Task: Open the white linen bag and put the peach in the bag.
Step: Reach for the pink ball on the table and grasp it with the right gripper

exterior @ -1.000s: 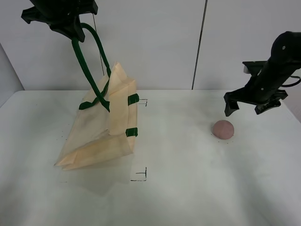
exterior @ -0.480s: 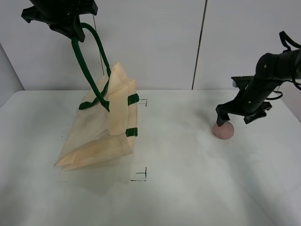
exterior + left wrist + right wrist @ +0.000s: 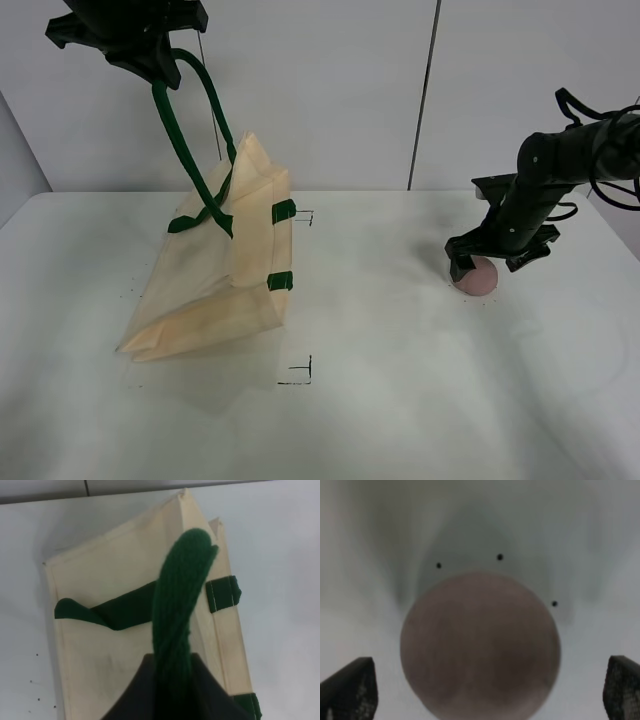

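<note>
The white linen bag (image 3: 215, 270) hangs tilted on the left of the table, its bottom resting on the surface. My left gripper (image 3: 150, 50) is shut on one dark green handle (image 3: 180, 615) and holds it high above the bag; the other handle (image 3: 100, 612) lies slack across the bag's side (image 3: 125, 645). The peach (image 3: 478, 276) sits on the table at the right. My right gripper (image 3: 490, 262) is open and lowered around it. In the right wrist view the peach (image 3: 480, 647) fills the middle, with a fingertip (image 3: 350, 687) on each side, apart from it.
Black corner marks (image 3: 300, 372) are drawn on the white table (image 3: 400, 400) beside the bag. A grey wall with a dark vertical seam (image 3: 425, 100) stands behind.
My right gripper has come down and to the left, from above the peach to around it. The left gripper and the bag have not moved.
</note>
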Motion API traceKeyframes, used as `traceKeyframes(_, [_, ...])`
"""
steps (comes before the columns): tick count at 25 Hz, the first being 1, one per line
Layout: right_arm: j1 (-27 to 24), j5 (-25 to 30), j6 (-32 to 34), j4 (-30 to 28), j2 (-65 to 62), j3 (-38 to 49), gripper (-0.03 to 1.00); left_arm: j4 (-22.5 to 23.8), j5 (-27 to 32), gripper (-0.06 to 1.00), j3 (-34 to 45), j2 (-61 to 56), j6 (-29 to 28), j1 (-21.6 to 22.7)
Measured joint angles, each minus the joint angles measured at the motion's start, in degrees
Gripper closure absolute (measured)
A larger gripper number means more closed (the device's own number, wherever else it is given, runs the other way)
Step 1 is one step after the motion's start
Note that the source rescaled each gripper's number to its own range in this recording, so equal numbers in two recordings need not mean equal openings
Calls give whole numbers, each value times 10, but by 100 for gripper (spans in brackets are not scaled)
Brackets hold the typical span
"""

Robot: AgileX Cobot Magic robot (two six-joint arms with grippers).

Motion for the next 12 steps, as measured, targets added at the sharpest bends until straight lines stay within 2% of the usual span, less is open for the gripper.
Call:
traceKeyframes(4, [0,-29,-4,2,17,0,-3,0,0,94,0,0,0,0])
traceKeyframes(6, [0,-36,-4,7,24,0,2,0,0,94,0,0,0,0])
traceKeyframes(7, [0,-36,-4,11,26,0,10,0,0,94,0,0,0,0])
traceKeyframes(9, [0,-36,-4,18,26,0,35,0,0,94,0,0,5,0])
traceKeyframes(11, [0,-37,-4,19,26,0,74,0,0,94,0,0,9,0])
traceKeyframes(12, [0,-38,-6,19,26,0,85,0,0,94,0,0,10,0])
